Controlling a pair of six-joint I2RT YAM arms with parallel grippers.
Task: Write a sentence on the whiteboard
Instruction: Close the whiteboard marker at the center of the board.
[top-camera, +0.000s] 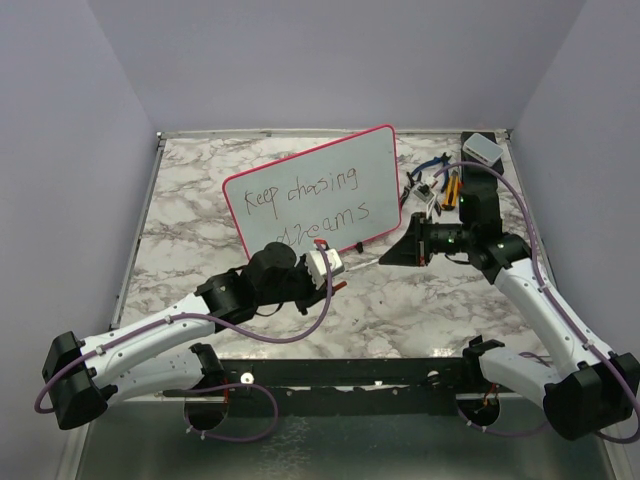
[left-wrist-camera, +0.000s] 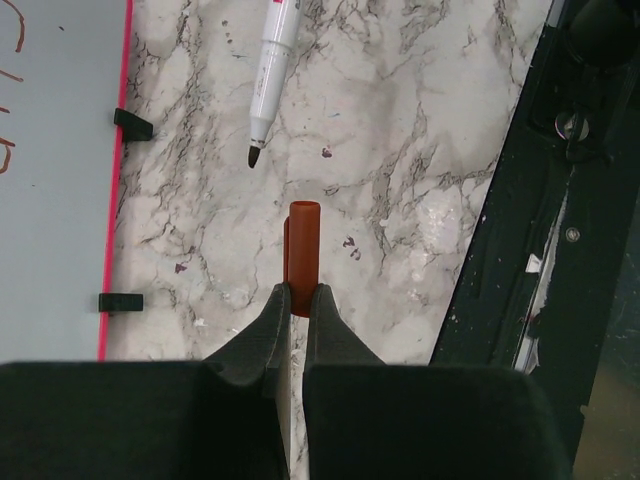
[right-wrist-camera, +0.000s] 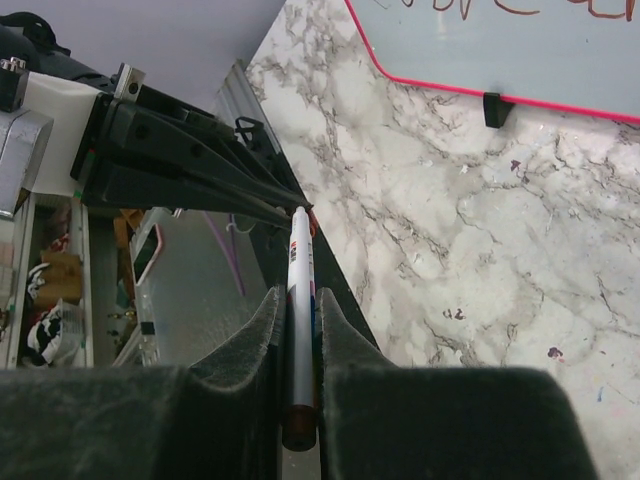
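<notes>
Red cap (left-wrist-camera: 303, 245): gripped in left hand (left-wrist-camera: 299, 291), mouth facing marker (left-wrist-camera: 272, 70) tip. Marker: clamped in right hand (right-wrist-camera: 299, 297). Axes nearly aligned, tip slightly offset, not touching.

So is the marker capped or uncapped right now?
Uncapped. The marker shows a bare dark tip in the left wrist view, and the red cap sits apart from it, pinched in the left fingers.

You're looking at plain lavender walls (top-camera: 330, 60) closing in on the left, back and right. Below them sits your white tabletop (top-camera: 420, 300) with grey marble veining, evenly lit. A black rail (top-camera: 380, 372) runs along its near edge.
</notes>
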